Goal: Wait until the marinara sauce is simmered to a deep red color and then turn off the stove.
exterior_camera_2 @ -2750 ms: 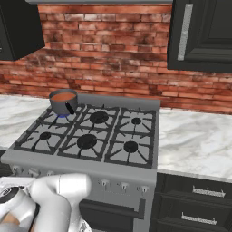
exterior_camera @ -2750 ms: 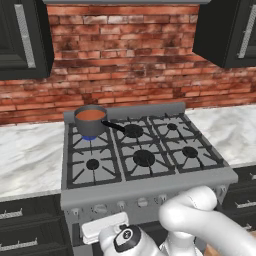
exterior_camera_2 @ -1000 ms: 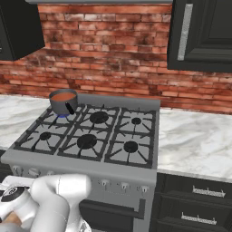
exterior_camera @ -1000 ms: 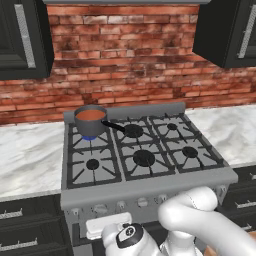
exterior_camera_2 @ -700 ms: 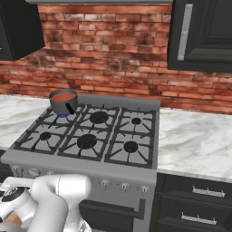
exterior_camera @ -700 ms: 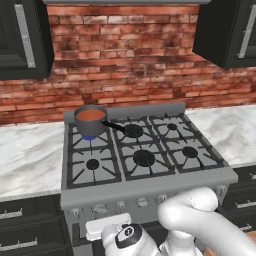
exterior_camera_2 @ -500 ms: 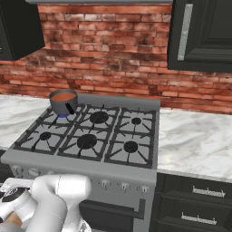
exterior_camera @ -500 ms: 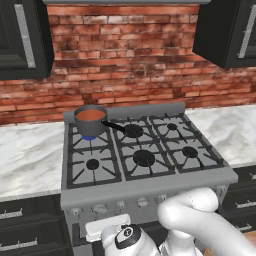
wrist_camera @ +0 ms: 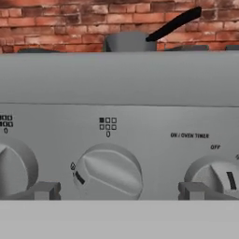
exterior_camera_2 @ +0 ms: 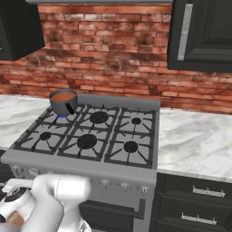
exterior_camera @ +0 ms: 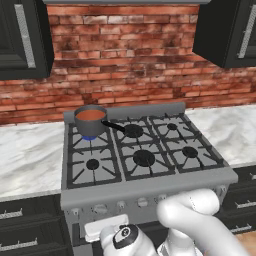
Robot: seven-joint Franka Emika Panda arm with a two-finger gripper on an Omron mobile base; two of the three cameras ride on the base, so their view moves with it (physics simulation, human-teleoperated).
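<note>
The marinara sauce (exterior_camera: 90, 115) (exterior_camera_2: 63, 96) is an orange-red disc in a grey saucepan (exterior_camera: 91, 122) (wrist_camera: 130, 42) with a black handle. It sits on the stove's (exterior_camera: 150, 186) (exterior_camera_2: 81, 165) back-left burner, over a small blue flame (exterior_camera: 90, 136). In the hand view my gripper (wrist_camera: 119, 190) is open and close to the stove's front panel (wrist_camera: 140, 84). Its fingertips (wrist_camera: 44, 190) stand either side of a round knob (wrist_camera: 108, 172). That knob's black mark points to the left.
More knobs flank the middle one on the left (wrist_camera: 11, 170) and right (wrist_camera: 219, 179), the right under an OFF label. White marble counters (exterior_camera: 27, 155) (exterior_camera_2: 199, 136) lie on both sides of the range. Dark cabinets (exterior_camera_2: 199, 34) hang above, and a brick wall stands behind.
The hand has crept slightly up and closer to the knob row at the stove's front. Saucepan and sauce look the same.
</note>
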